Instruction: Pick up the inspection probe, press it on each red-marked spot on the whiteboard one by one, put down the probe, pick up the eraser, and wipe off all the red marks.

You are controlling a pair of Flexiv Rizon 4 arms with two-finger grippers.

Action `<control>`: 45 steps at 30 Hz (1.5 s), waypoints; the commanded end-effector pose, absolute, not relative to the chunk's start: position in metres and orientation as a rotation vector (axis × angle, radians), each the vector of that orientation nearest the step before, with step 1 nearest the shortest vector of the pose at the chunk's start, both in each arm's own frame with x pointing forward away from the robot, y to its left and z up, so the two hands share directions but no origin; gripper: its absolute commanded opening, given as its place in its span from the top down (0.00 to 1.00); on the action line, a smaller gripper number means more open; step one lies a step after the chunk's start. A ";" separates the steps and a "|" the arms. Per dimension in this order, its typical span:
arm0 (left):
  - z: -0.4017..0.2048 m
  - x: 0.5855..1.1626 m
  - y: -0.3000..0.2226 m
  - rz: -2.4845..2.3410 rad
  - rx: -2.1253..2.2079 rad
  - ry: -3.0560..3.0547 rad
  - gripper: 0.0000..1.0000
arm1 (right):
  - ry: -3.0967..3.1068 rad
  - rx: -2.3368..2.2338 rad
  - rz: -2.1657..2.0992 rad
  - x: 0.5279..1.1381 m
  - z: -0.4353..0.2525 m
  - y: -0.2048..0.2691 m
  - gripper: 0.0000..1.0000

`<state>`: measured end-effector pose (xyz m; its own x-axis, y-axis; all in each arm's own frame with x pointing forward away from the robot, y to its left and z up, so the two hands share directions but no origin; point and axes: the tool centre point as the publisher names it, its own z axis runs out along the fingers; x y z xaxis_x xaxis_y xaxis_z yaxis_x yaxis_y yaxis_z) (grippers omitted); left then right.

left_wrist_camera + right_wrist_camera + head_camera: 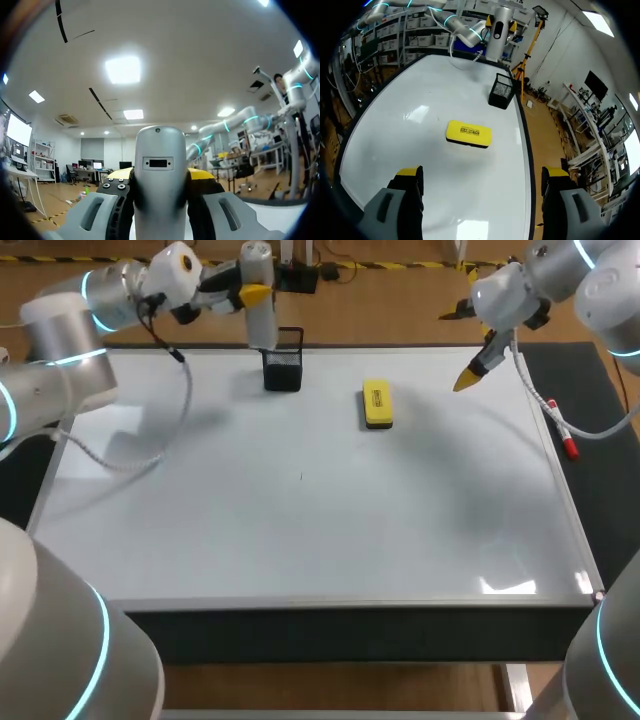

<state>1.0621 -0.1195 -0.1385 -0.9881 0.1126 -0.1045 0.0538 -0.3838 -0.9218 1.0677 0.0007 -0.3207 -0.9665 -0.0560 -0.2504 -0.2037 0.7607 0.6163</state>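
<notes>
While the left gripper [160,176] stands closed on the inspection probe [159,165], its yellow-tipped fingers [118,175] pressing the grey cylinder from either side, the right gripper [482,175] is spread wide and grips nothing, with only bare whiteboard [300,550] showing between its two fingers. Seen from the head view, the probe is held roughly upright at the far edge of the board, its lower end just above the black mesh holder [283,368] and not touching it. That holder stands on the board's far side, left of the middle. To its right, and apart from it, the yellow eraser [377,405] lies flat on the board; in the right wrist view it sits ahead of the open fingers, between them and the holder, touched by neither arm. The right gripper hangs above the far right part of the board, near the eraser but clear of it. Counted up: two grippers, one probe, one eraser, one mesh holder, and one marker pen [558,425] with a red end lying along the board's right rim. A single tiny dark speck [300,477] shows near the board's middle, too small to tell its colour
</notes>
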 end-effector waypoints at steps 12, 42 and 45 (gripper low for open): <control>-0.158 1.099 -0.137 2.462 -0.429 -1.653 1.00 | 2.744 -0.206 0.991 1.068 -0.320 0.001 0.00; -0.189 1.125 -0.148 2.461 -0.381 -1.693 1.00 | 2.744 -0.206 0.991 1.068 -0.320 0.001 0.00; -0.193 1.126 -0.149 2.475 -0.363 -1.685 1.00 | 2.744 -0.206 0.991 1.068 -0.320 0.001 0.00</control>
